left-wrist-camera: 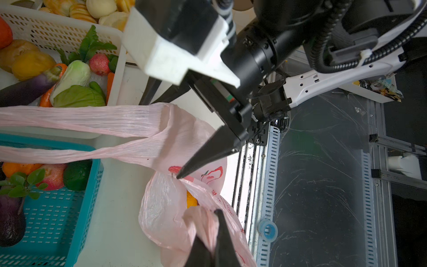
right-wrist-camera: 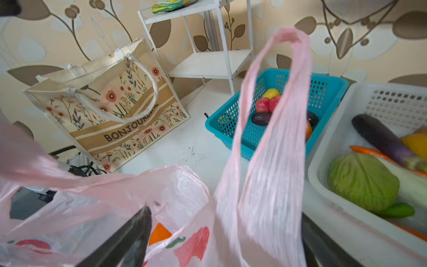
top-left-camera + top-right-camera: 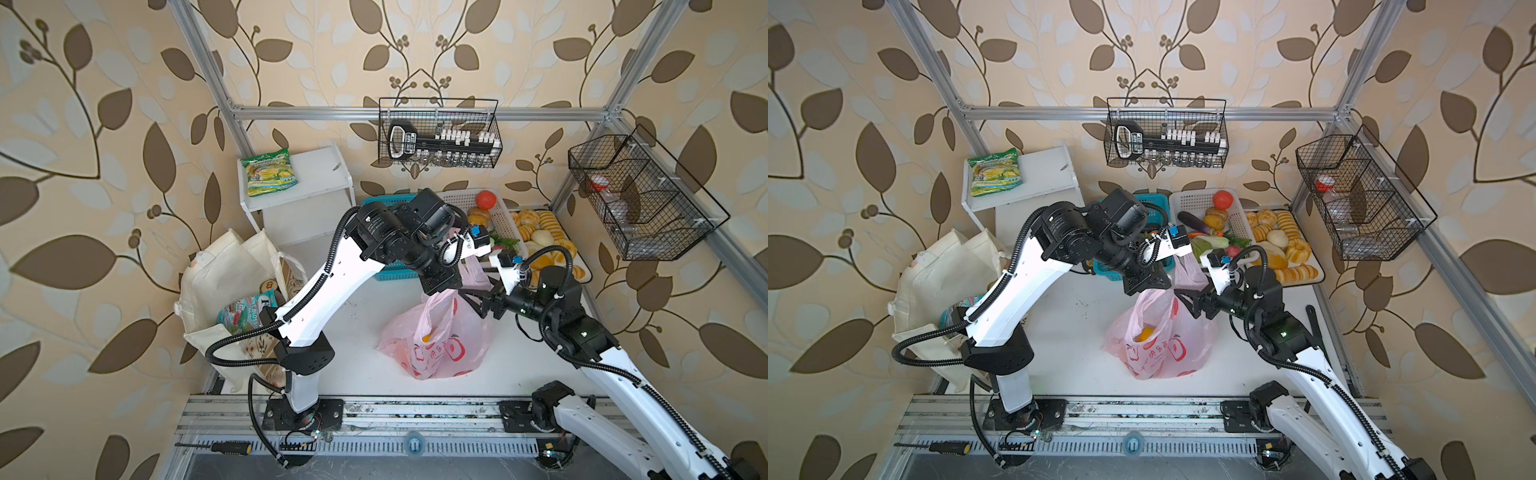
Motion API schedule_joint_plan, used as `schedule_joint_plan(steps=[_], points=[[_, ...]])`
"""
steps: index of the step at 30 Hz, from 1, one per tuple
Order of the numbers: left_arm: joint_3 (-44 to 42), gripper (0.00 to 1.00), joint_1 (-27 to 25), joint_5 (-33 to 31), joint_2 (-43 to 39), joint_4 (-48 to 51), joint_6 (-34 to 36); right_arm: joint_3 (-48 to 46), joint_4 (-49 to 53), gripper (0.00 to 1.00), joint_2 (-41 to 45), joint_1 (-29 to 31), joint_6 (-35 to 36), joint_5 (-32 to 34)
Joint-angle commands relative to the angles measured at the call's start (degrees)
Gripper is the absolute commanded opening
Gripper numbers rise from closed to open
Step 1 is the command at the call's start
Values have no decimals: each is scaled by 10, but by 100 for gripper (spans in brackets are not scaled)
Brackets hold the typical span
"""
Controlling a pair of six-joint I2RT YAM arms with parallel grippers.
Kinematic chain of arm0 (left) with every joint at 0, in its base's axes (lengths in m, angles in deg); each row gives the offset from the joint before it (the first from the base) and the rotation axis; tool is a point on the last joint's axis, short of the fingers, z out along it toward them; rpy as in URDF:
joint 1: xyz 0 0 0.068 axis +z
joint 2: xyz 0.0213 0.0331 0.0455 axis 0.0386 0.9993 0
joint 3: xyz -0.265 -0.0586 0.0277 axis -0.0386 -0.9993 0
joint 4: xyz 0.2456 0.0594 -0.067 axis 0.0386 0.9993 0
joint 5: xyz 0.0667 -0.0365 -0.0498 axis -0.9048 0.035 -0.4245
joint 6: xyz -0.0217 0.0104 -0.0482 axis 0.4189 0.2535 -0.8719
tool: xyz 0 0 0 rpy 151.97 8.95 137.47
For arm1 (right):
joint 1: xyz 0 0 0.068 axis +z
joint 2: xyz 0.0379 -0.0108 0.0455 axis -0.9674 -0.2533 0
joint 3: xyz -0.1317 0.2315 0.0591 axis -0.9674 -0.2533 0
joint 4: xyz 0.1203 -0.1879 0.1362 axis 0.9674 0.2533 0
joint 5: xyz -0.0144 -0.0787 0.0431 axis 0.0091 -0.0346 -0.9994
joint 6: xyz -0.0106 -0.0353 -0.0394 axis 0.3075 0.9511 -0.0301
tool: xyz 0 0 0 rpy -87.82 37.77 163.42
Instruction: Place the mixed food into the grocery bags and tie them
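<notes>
Left wrist view: left pincer pinches a handle of the pink bag; right pincer spread.

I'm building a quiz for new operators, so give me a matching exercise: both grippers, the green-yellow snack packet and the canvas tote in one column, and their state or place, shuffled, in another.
Column A
1. left gripper
2. right gripper
3. green-yellow snack packet
4. canvas tote

Column B
a. on top of the white shelf
b. open, astride a handle of the pink plastic bag
c. at the left side of the table, holding the teal-red snack packet
d. shut on the pink plastic bag

Pairs: 1-d, 2-b, 3-a, 4-c
</notes>
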Motion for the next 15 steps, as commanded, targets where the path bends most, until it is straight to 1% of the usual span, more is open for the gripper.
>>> schedule_joint_plan(steps=[1,2,3,5,7,8,12,14,15], points=[[20,0,-1,16,2,0,-7,-29,-65,90,7,64,67,230],[20,0,-1,17,1,-2,-8,-37,-85,90,3,78,76,266],[20,0,-1,17,1,-2,-9,-38,-95,91,-3,87,81,276],[20,0,-1,17,-1,-2,-12,-36,-108,91,-17,95,70,293],[20,0,-1,17,-1,0,-14,-29,-109,89,-28,95,63,284],[20,0,-1,17,-2,1,-16,-26,-107,86,-33,95,59,277],[20,0,-1,12,-3,0,-16,-22,-94,65,-39,95,52,246],[20,0,-1,11,-3,-3,-17,-23,-90,48,-36,96,43,242],[20,0,-1,11,-3,-5,-16,-24,-88,42,-33,96,43,240]])
